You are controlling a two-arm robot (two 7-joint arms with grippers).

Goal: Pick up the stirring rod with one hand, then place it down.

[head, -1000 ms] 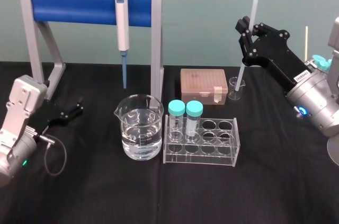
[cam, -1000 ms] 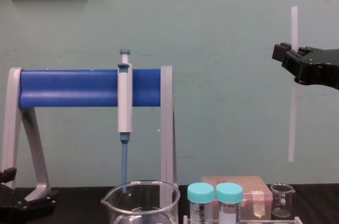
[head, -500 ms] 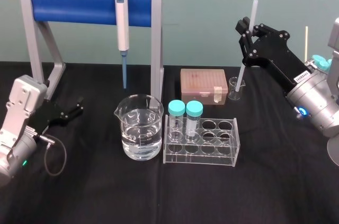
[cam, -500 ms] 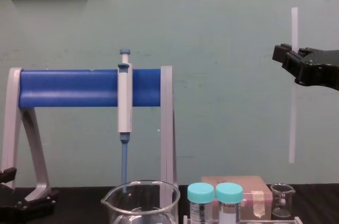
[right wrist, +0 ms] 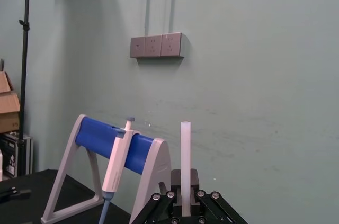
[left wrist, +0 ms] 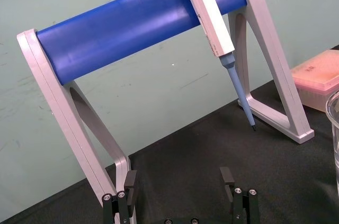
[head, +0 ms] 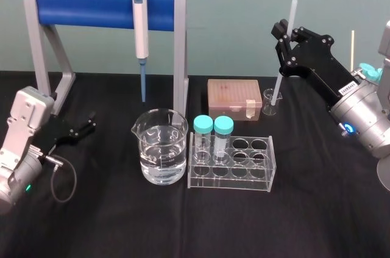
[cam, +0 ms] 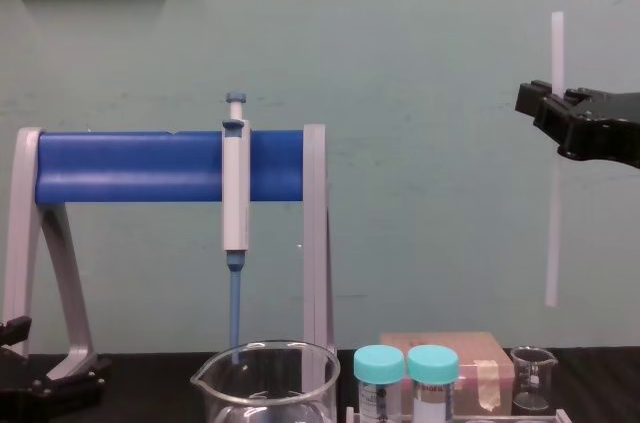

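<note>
Black cloth covers the table (head: 317, 209), and against the half-second before we find no shift: the right gripper (head: 282, 30) remains raised at the far right, clamped on the stirring rod (head: 278, 81). We judge the pick-up complete and the set-down not yet begun. The rod is thin, straight, translucent white and upright, gripped on its upper part, its lower end hanging roughly above the small beaker (head: 269, 103). The left gripper (head: 91, 122) sits low at the left, jaws apart.
</note>
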